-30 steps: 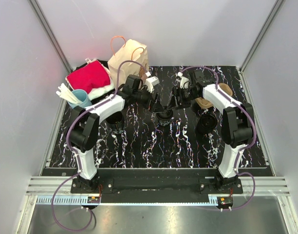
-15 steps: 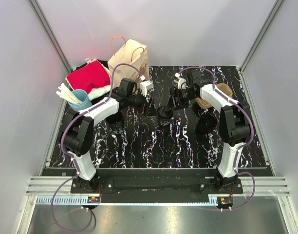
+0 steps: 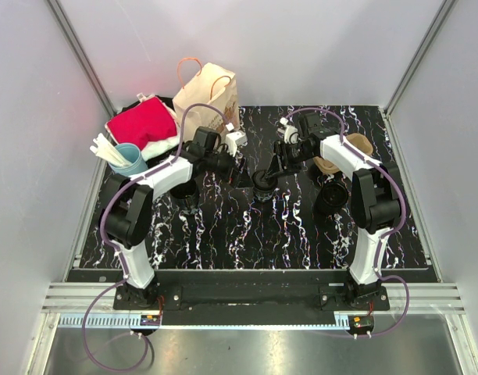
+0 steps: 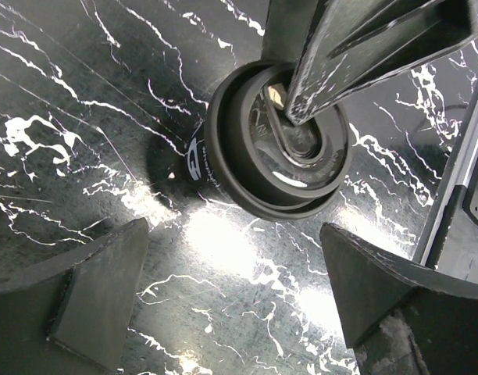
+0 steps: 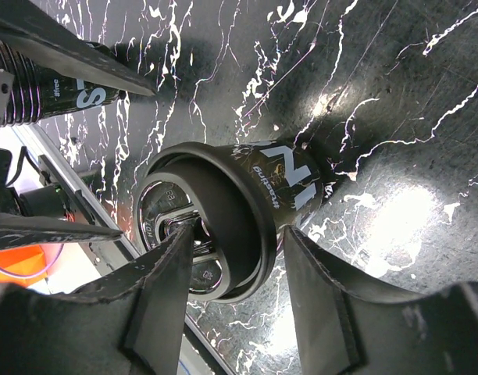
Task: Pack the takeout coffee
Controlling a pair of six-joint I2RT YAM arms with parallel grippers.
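— Black marble table [image 3: 223, 234]: your bag [image 3: 208, 94] stands at its back left. And the cup [image 3: 262, 185]?
— Mid-table, upright, lidded. Your left gripper [image 4: 231, 289] gapes wide beside it; your right gripper [image 5: 239, 242] straddles its rim. Pinching or not, I cannot tell.

Black marbled table [image 3: 247, 234], pale grey walls [image 3: 301, 47]

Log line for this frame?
phase: cup grasp | left arm: jaws open, short of cup | right arm: jaws straddling cup rim, grip unconfirmed | bag: upright, rear-left
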